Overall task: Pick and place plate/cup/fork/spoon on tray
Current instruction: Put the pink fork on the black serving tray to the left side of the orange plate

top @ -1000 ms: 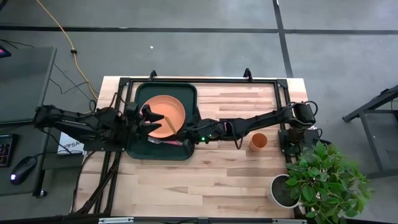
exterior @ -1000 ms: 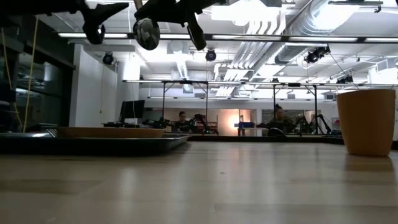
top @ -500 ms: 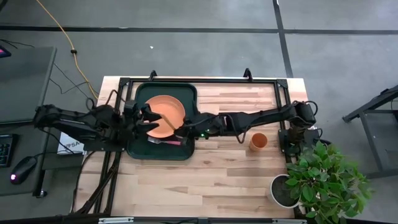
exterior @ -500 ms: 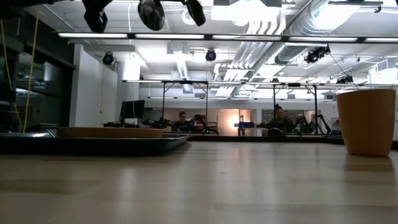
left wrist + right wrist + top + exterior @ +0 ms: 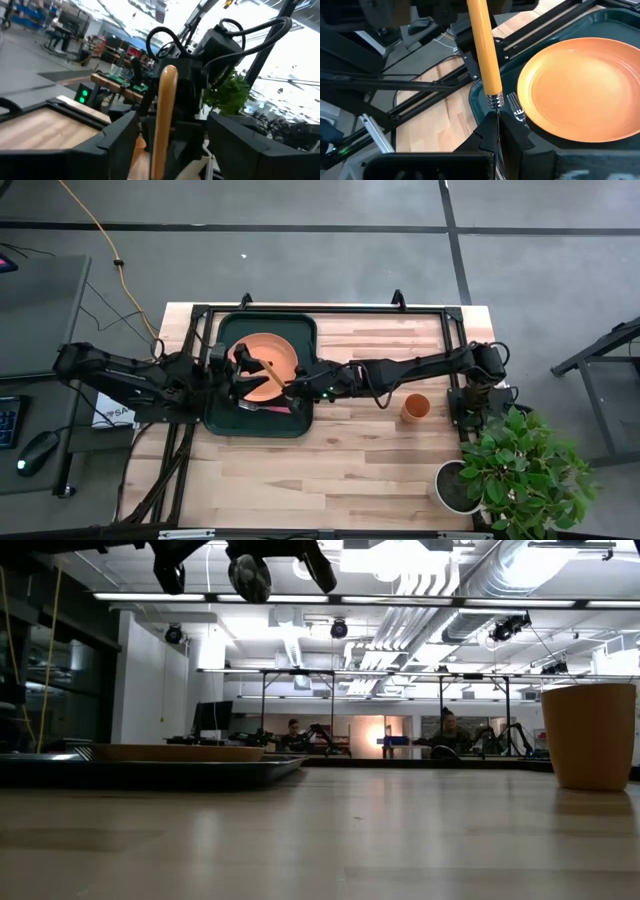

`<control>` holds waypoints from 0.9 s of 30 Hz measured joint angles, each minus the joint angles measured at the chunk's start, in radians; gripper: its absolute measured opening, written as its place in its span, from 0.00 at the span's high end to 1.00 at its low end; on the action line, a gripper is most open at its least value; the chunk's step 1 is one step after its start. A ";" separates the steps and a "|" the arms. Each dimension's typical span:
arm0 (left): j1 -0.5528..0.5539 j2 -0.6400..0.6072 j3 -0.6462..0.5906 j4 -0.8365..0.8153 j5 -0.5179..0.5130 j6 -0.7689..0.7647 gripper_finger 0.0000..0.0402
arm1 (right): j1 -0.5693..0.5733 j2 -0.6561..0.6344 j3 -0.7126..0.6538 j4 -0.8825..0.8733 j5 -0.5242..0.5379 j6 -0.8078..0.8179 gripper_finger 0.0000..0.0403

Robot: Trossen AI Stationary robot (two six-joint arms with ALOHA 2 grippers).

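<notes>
While right gripper (image 5: 296, 383) pinches the spoon (image 5: 483, 50) above the tray (image 5: 225, 420), left gripper (image 5: 240, 372) hovers spread wide over the plate (image 5: 281, 350).

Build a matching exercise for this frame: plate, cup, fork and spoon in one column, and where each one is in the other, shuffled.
Things:
1. plate
2. cup
3. fork
4. spoon

Places:
A. standing on the bare table, to the right of the tray
B. clamped at its metal neck in the right gripper, held above the tray
C. lying in the tray, just beside the plate's rim
D. lying flat in the tray, the largest thing on it

Pairs: 1-D, 2-A, 3-C, 4-B
</notes>
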 joint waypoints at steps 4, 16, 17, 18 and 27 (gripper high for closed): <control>-0.009 0.028 0.000 0.065 -0.044 0.037 0.55 | 0.000 0.000 0.000 -0.013 -0.001 0.016 1.00; -0.007 0.038 0.000 0.055 -0.073 0.093 0.92 | -0.004 0.000 0.000 -0.010 -0.004 0.016 1.00; -0.007 0.038 0.000 0.055 -0.073 0.093 0.96 | -0.004 0.000 0.000 -0.010 -0.009 0.015 1.00; -0.007 0.038 0.000 0.054 -0.073 0.092 0.97 | -0.005 0.000 0.000 -0.011 -0.015 0.015 1.00; -0.006 -0.036 0.000 -0.106 -0.096 0.126 0.99 | -0.036 -0.061 0.011 -0.227 -0.112 0.088 0.84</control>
